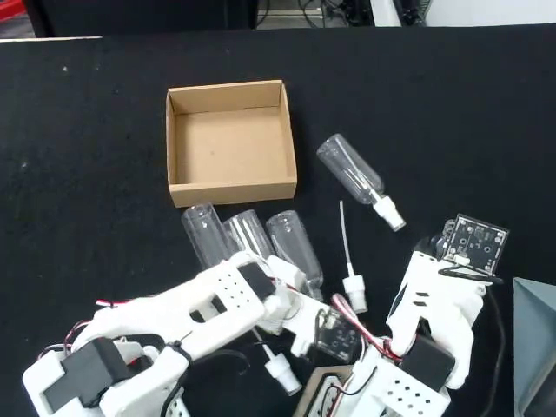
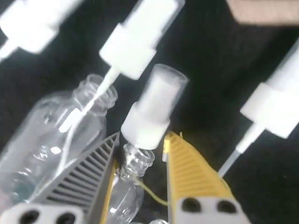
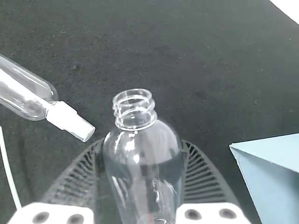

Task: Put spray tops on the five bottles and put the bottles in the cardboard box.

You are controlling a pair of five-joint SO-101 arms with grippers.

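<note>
The cardboard box [image 1: 230,139] stands open at the back of the table. Beside it lies a capped bottle [image 1: 356,178], also seen as the capped bottle [image 3: 28,95]. Three bottles [image 1: 248,233] lie side by side below the box. My left gripper [image 2: 140,154] is shut on the neck of a small bottle [image 2: 135,161] with a spray top [image 2: 154,112] askew on it. Another bottle [image 2: 60,135] beside it has a spray top's tube [image 2: 126,46] in its mouth. My right gripper [image 3: 142,149] is shut on an uncapped clear bottle [image 3: 140,154], held above the mat near the right gripper [image 1: 432,252].
Loose spray tops lie on the black mat: one with a long tube [image 1: 352,282], one by the arm bases [image 1: 280,372], and others [image 2: 32,23] [image 2: 280,107]. A blue-grey block [image 1: 534,339] sits at the right edge. The mat right of the box holds the capped bottle.
</note>
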